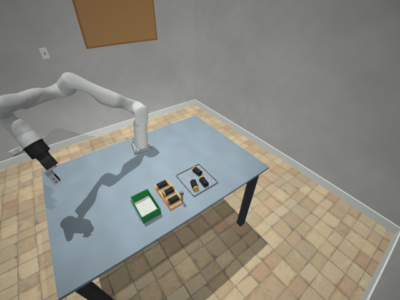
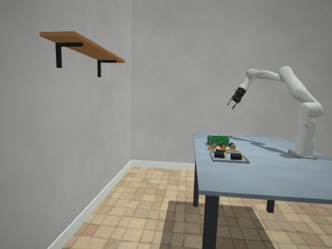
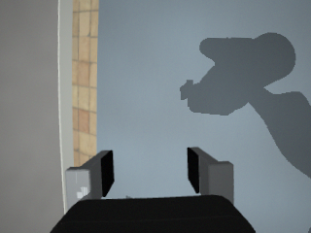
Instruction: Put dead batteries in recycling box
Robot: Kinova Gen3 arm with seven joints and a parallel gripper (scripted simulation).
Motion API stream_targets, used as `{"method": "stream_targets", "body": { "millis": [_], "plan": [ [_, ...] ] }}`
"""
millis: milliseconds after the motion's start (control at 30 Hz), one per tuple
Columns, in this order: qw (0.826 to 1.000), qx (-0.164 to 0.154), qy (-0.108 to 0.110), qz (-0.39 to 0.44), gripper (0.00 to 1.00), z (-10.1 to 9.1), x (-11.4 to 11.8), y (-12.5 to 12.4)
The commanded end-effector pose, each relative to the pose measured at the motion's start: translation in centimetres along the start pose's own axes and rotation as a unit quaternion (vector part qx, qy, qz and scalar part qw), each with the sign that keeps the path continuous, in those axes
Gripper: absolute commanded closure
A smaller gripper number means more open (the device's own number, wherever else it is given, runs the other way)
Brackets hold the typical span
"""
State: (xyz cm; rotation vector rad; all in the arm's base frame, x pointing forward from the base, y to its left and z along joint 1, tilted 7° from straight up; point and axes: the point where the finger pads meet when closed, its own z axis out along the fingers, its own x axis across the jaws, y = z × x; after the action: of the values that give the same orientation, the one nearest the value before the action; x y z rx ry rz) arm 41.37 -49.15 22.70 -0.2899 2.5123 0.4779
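My gripper [image 1: 55, 180] [image 2: 230, 106] [image 3: 150, 164] is open and empty, high above the table's left end in the top view, away from all the objects. Three black batteries [image 1: 162, 184] [image 1: 168, 191] [image 1: 174, 199] lie side by side in the orange holder [image 1: 177, 205]. A small bulb [image 1: 181, 192] [image 2: 210, 139] stands at the holder's end and looks grey, with no glow visible. Three more batteries [image 1: 197, 170] [image 1: 204, 181] [image 1: 194, 185] with yellow ends lie on the grey tray [image 1: 185, 177]. The green recycling box [image 1: 151, 216] [image 2: 218, 140] stands upright on the table, empty.
The box, holder and tray stand in a row near one long edge of the blue table [image 1: 106, 245] [image 2: 257, 177]. The arm's base [image 1: 140, 148] [image 2: 303, 155] is by the opposite edge. A brown shelf [image 1: 117, 22] [image 2: 88, 48] is on the wall.
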Motion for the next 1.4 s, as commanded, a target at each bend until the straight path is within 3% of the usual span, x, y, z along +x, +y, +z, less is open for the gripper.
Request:
{"method": "stream_targets", "body": {
  "millis": [0,800,1033,1100,1367],
  "plan": [
    [1.000,0.001,0.000,-0.001,0.00,-0.1,-0.1,0.0],
    [1.000,-0.001,0.006,0.002,0.00,0.6,-0.6,0.5],
    [0.999,-0.010,0.036,0.015,0.00,3.9,-2.7,2.6],
    [0.999,-0.010,0.036,0.015,0.00,3.9,-2.7,2.6],
    [0.994,-0.016,0.102,0.039,0.00,10.7,-6.4,8.2]
  ]
}}
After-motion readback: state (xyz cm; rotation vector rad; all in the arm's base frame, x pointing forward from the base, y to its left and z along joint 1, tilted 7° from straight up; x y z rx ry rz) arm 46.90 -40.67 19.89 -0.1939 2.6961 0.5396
